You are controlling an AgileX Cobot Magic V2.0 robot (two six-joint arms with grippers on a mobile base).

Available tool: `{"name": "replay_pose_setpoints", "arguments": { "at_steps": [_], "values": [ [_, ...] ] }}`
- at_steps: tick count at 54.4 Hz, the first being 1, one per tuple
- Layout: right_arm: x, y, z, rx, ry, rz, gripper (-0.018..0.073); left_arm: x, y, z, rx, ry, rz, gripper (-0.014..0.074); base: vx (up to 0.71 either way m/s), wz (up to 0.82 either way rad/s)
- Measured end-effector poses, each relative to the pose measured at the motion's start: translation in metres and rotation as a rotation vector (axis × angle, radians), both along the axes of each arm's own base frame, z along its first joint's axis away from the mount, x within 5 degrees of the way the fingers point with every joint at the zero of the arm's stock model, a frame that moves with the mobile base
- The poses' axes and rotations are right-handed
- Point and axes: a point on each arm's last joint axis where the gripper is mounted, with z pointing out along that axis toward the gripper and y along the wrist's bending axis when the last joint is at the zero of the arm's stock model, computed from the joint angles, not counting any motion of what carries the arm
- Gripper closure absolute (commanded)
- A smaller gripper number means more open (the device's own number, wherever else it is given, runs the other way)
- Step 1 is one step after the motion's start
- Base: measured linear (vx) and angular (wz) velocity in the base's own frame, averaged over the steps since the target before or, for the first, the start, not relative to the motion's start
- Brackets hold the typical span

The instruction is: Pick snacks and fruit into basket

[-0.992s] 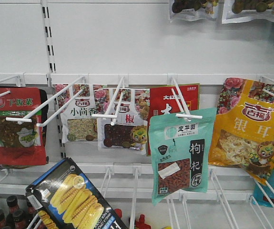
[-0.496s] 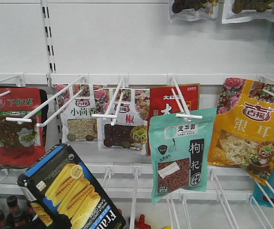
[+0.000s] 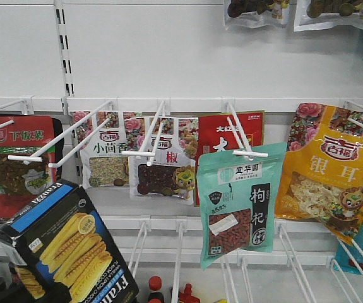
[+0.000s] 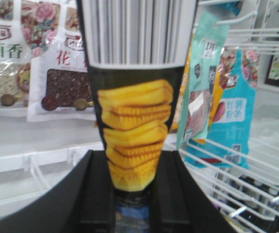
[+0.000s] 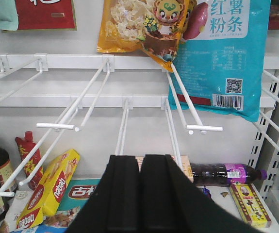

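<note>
I am holding the corn carton (image 3: 64,252) in the left gripper (image 4: 133,187), jaws clamping its narrow end, tilted off the lower left of the peg wall (image 3: 168,63); it is stiff glossy card, box-shaped. Right of centre, the teal pouch (image 3: 241,205) is hanging at its peg's front end, soft crinkly film, unpicked. The right gripper (image 5: 139,194) is idling, jaws pressed together, empty. The basket and fruit are lying out of view, so probably most is remaining.

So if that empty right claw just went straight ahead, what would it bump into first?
Probably the pale box lying just past the tips of the right claw, beside the purple-labelled bottle. The white hooks seem to pass above it, though depth is unclear.
</note>
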Motion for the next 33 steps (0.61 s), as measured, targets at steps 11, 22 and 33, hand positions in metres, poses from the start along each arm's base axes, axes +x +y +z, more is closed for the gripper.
{"name": "replay_pose_setpoints", "arguments": {
  "at_steps": [11,22,33],
  "values": [
    [0.001,0.001,0.006,0.068,-0.074,0.002,0.0568,-0.003,0.003,0.000,0.025,0.024,0.023,0.0596,0.00,0.00],
    [0.001,0.001,0.022,0.489,-0.271,-0.008,0.0568,-0.003,0.003,-0.001,0.031,0.033,0.026,0.0596,0.00,0.00],
    [0.000,-0.002,0.030,0.595,-0.372,-0.014,0.0568,-0.003,0.003,-0.001,0.031,0.033,0.027,0.0596,0.00,0.00]
  ]
}}
